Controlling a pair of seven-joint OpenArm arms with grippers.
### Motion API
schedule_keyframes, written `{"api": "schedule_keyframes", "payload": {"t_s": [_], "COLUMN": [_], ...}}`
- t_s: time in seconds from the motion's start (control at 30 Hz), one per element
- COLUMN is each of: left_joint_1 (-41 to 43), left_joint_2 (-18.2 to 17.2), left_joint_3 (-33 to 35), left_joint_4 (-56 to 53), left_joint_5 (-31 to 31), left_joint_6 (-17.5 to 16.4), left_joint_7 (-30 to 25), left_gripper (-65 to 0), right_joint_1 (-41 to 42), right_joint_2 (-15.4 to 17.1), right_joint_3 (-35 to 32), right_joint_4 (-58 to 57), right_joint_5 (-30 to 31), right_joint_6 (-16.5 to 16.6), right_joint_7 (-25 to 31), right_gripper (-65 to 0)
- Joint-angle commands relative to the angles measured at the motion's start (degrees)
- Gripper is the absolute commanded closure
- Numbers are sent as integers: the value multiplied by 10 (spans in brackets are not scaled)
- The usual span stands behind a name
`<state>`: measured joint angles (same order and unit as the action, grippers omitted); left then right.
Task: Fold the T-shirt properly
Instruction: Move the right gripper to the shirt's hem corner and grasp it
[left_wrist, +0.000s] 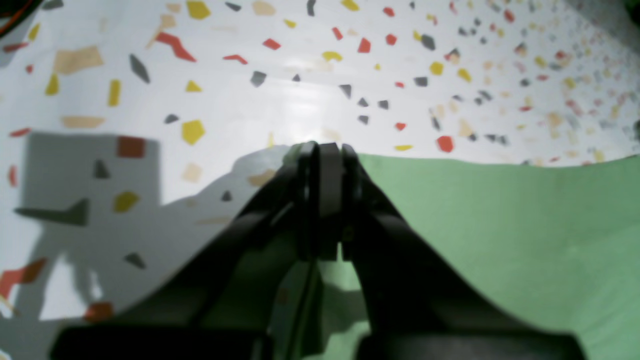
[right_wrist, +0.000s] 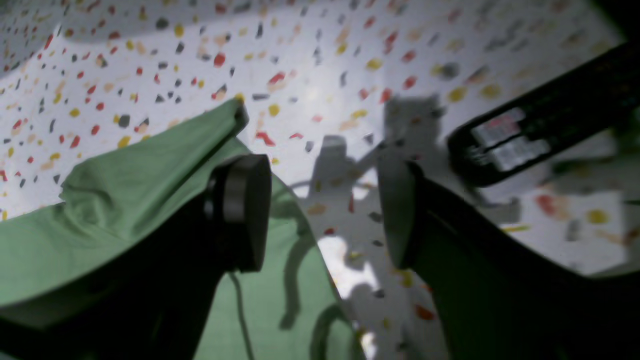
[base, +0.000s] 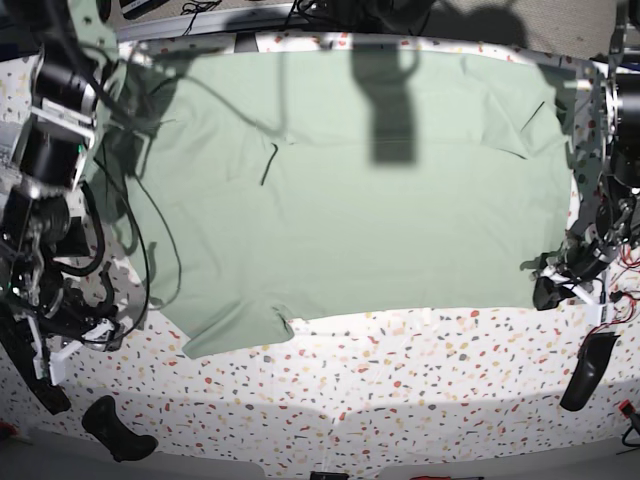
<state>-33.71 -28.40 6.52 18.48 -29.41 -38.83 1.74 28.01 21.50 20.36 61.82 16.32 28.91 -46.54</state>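
Black fingers (left_wrist: 325, 155) of the left arm are pressed together on the edge of the T-shirt (base: 360, 210), which lies spread flat over the speckled tabletop (base: 400, 370); the right arm's fingers (right_wrist: 260, 220) hang spread, empty, above a rumpled sleeve. Judging by this, the right should pinch the thin, soft, matte fabric's matching corner before both lift evenly.

My T-shirt (base: 360, 200) is soft, matt sage-green cloth, lightly creased. The counter (left_wrist: 300, 100) looks smooth and glossy, terrazzo-speckled. My right pincer (right_wrist: 320, 220) is matt black plastic with a metal-looking ring.
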Motion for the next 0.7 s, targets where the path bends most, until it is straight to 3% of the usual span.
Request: {"api": "schedule_keyframes", "payload": {"t_s": [0.0, 0.1, 0.27, 0.5, 0.67], "left_joint_1": [-17, -17, -17, -17, -17], "left_joint_2": [-10, -10, -10, -10, -10], "left_joint_3": [-2, -2, -2, -2, -2], "left_joint_4": [8, 8, 8, 8, 8], "left_joint_5": [-7, -7, -7, -7, -7], "left_joint_6": [-5, -5, -4, -5, -5], "left_joint_7": [-14, -14, -14, -27, -29], "left_gripper": [0, 0, 0, 0, 0], "right_joint_1": [31, 64, 95, 92, 89], "right_joint_2": [9, 9, 9, -11, -40], "right_joint_3": [1, 1, 1, 1, 1], "right_joint_4": [-13, -91, -191, -254, -258], "right_joint_5": [4, -1, -97, -104, -134], "right_joint_6": [14, 28, 26, 27, 56], "right_joint_7": [13, 37, 100, 137, 157], "right_gripper": [-326, -326, -326, -326, -326]}}
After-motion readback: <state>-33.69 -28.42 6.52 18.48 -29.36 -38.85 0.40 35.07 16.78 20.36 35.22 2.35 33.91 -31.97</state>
